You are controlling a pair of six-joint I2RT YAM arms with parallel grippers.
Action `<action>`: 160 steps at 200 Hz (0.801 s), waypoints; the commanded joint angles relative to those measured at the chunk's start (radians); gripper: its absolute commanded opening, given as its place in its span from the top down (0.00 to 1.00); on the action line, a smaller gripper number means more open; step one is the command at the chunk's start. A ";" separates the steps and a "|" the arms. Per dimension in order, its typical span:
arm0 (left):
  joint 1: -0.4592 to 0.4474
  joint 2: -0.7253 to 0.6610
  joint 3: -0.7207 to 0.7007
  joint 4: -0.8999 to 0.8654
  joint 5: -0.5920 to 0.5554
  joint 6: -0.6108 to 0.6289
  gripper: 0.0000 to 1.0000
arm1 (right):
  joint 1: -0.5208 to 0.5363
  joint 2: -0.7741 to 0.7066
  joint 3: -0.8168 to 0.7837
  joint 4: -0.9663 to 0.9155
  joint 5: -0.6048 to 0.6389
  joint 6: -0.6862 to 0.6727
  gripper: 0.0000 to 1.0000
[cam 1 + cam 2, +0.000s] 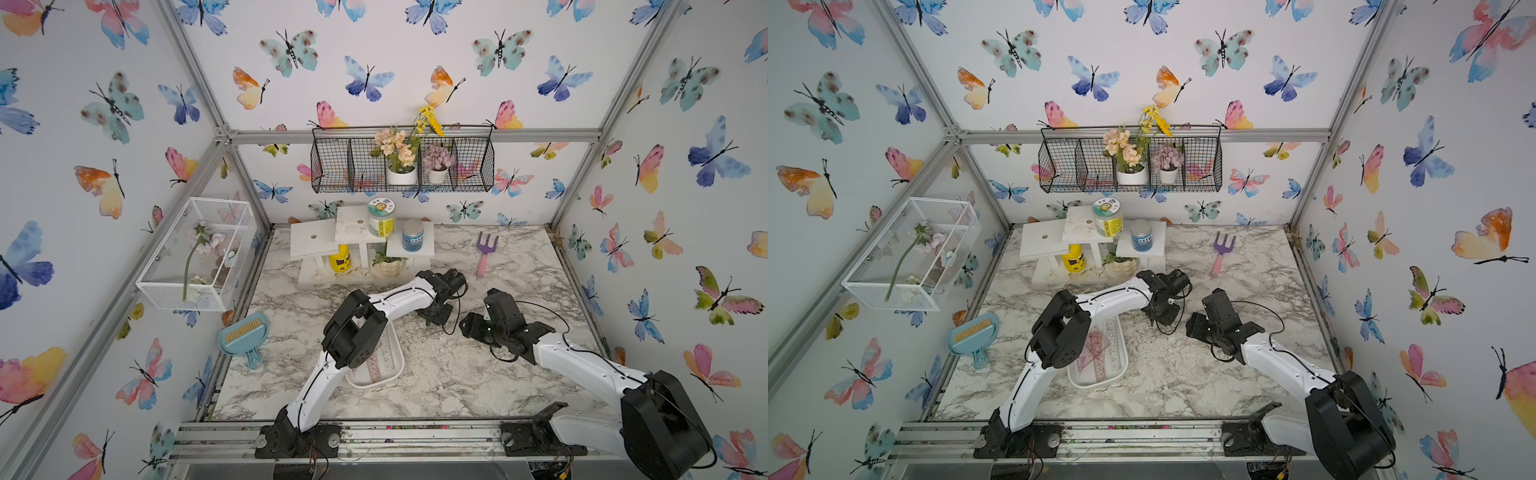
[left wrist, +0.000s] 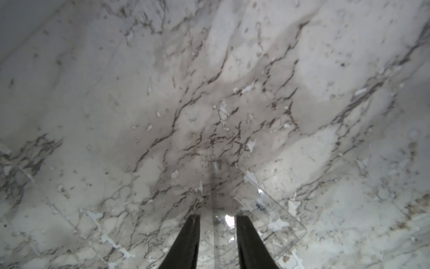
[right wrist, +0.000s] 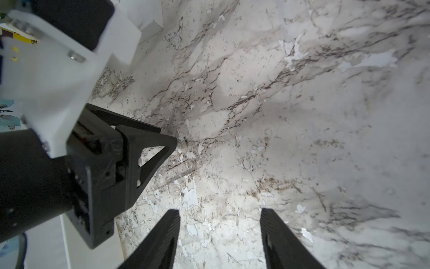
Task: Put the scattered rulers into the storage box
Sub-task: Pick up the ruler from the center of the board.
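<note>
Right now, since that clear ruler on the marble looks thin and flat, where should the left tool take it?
Probably across its narrow width, one finger on each long edge of the ruler, coming straight down: it seems to lie flat, and the left tool straddles it.

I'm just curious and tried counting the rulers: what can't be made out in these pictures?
- Storage box: the left arm covers much of it in both top views, so its rulers can't be counted.
- Clear ruler between the fingers of the left gripper: left wrist view, marks blurred, touch unclear.
</note>
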 commanded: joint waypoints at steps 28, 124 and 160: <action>-0.005 -0.019 -0.037 -0.042 0.056 -0.019 0.68 | 0.003 0.000 0.008 0.015 0.019 -0.008 0.39; -0.005 -0.023 -0.133 -0.079 0.095 -0.013 0.70 | 0.003 0.010 0.012 0.026 0.023 0.006 0.39; -0.013 -0.018 -0.153 -0.086 0.088 -0.003 0.73 | 0.003 0.035 0.012 0.052 0.011 0.015 0.39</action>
